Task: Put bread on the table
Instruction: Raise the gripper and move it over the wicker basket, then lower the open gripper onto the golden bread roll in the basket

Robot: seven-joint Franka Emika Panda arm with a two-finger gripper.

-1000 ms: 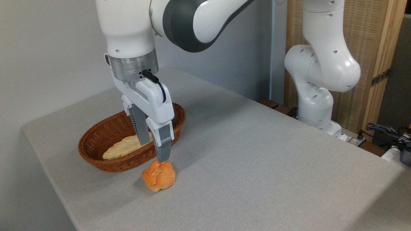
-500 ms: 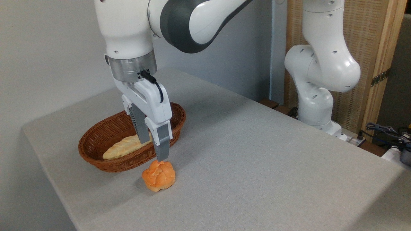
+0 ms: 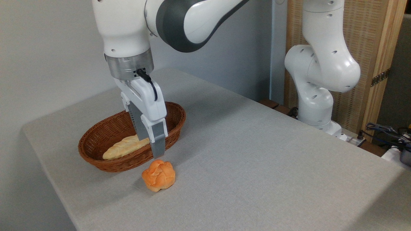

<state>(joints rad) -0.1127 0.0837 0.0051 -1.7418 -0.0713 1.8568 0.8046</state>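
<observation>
The bread [image 3: 123, 147], a long pale plaited loaf, lies inside the brown wicker basket [image 3: 93, 154] at the left of the grey table [image 3: 257, 154]. My gripper [image 3: 150, 148] hangs over the basket's near right rim, just above the loaf's right end, which its fingers partly hide. The fingers stand apart and hold nothing, so the gripper is open. A round orange-brown roll [image 3: 159, 175] sits on the table just in front of the basket, below the nearer fingertip.
The arm's white base [image 3: 316, 106] stands at the table's far right edge. Cables and a wooden screen lie beyond it. A wall runs behind the table's left side.
The gripper has shifted a little left and back toward the basket. The roll and the loaf have not moved.
</observation>
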